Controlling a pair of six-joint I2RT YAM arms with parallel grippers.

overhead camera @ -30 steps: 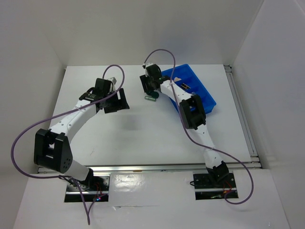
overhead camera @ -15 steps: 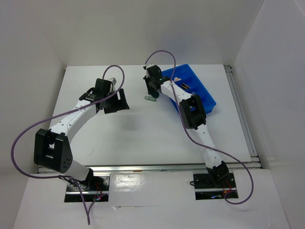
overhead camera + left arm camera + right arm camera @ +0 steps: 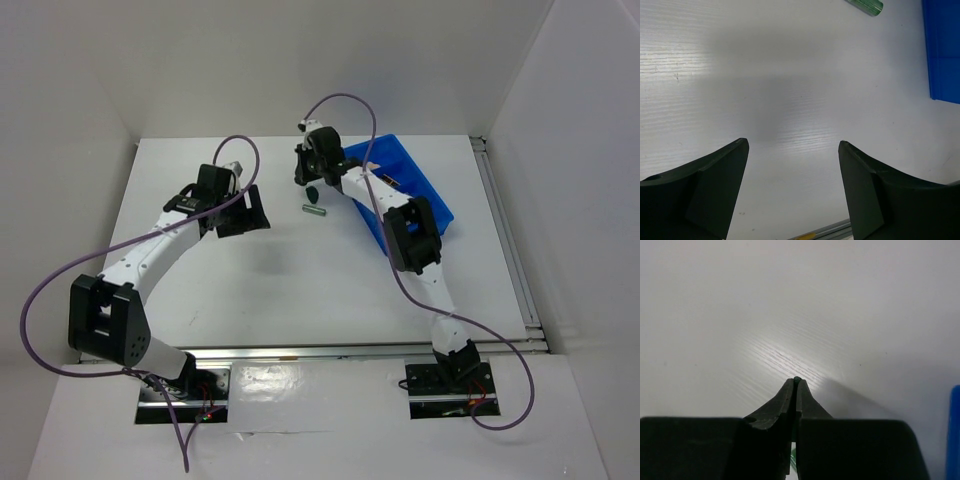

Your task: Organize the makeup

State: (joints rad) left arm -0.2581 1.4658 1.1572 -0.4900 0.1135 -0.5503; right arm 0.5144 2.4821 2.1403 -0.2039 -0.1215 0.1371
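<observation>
see r claw [image 3: 312, 191] clamped tight over table [image 3: 280, 280]. in wrist view, same r claw [image 3: 796, 381] w/ tips pressed together, nothing visibly pinched btwn them. note thin green sliver low in the slit btwn its fingers [image 3: 815, 412]; can't tell what it is.

find green tube [image 3: 315, 210] lying flat on table, just beside r claw on the near side, left of blue bin [image 3: 425, 190] and outside it, not touching it. can't tell from top view whether tips touch tube.

see l claw [image 3: 246, 212] spread wide, gripping nothing, hovering over bare table well left of green tube. in wrist view, l claw [image 3: 792, 145] w/ both fingers [image 3: 715, 190] apart, white surface btwn. catch end of green tube [image 3: 866, 6] at top edge there, blue bin [image 3: 942, 50] at upper right.

spot small dark item [image 3: 388, 181] w/ pale mark inside blue bin, too small to id.
</observation>
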